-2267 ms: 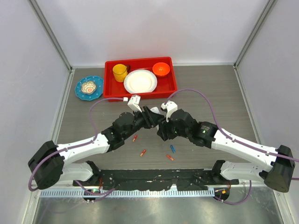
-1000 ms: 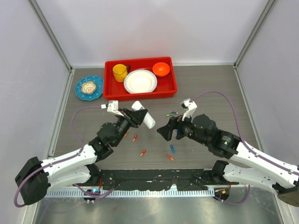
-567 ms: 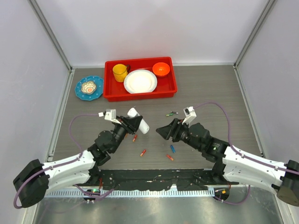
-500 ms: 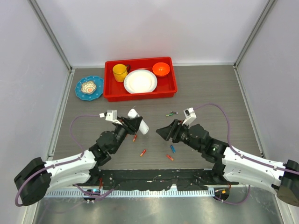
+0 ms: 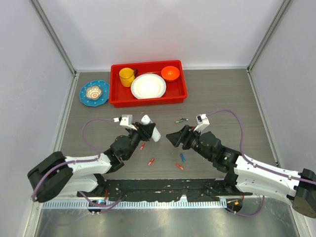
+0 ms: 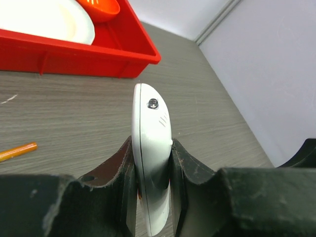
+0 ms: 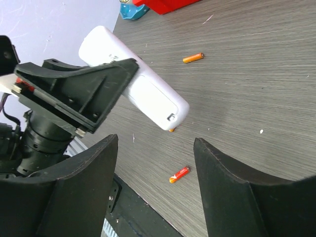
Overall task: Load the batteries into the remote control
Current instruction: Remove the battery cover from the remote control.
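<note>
My left gripper is shut on the white remote control and holds it above the table, tilted; in the left wrist view the remote stands edge-on between the fingers. My right gripper is open and empty, facing the remote from the right, a short gap away. In the right wrist view the remote shows a panel with a latch. Batteries lie on the table: orange ones, a blue one and a green one. Orange ones also show in the right wrist view.
A red tray at the back holds a yellow cup, a white plate and an orange bowl. A blue dish sits left of it. A black rail runs along the near edge.
Earlier both grippers met at the remote. The right gripper has let go; the left gripper has kept the remote, pulled left, then shifted slightly right.
</note>
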Tool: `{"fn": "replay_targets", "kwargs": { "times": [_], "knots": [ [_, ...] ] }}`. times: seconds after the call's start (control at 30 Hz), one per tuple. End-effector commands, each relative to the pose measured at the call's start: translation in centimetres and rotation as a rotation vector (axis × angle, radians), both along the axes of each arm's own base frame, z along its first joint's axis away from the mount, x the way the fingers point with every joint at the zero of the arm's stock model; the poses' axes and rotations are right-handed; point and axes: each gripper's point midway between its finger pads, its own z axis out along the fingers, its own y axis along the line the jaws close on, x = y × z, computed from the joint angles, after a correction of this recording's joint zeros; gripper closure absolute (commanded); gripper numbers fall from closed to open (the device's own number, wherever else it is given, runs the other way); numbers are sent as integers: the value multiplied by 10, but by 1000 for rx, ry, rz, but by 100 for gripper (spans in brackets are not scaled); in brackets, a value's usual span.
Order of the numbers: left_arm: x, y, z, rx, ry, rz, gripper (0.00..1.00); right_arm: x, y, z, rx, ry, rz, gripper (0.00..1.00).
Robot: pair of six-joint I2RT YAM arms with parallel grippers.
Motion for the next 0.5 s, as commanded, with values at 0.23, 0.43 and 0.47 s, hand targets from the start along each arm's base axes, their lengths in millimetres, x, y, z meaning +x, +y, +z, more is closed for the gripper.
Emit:
{"fn": "replay_targets", "kwargs": {
  "times": [0.23, 0.43, 0.47],
  "knots": [
    [8, -15, 10, -68, -208, -1, 100, 10, 8, 6, 141, 18, -7, 49],
    [8, -20, 1, -28, -205, -4, 100, 13, 15, -14, 209, 101, 53, 53],
    [9, -19, 2, -28, -205, 1, 100, 19, 12, -15, 223, 106, 38, 54]
  ]
}}
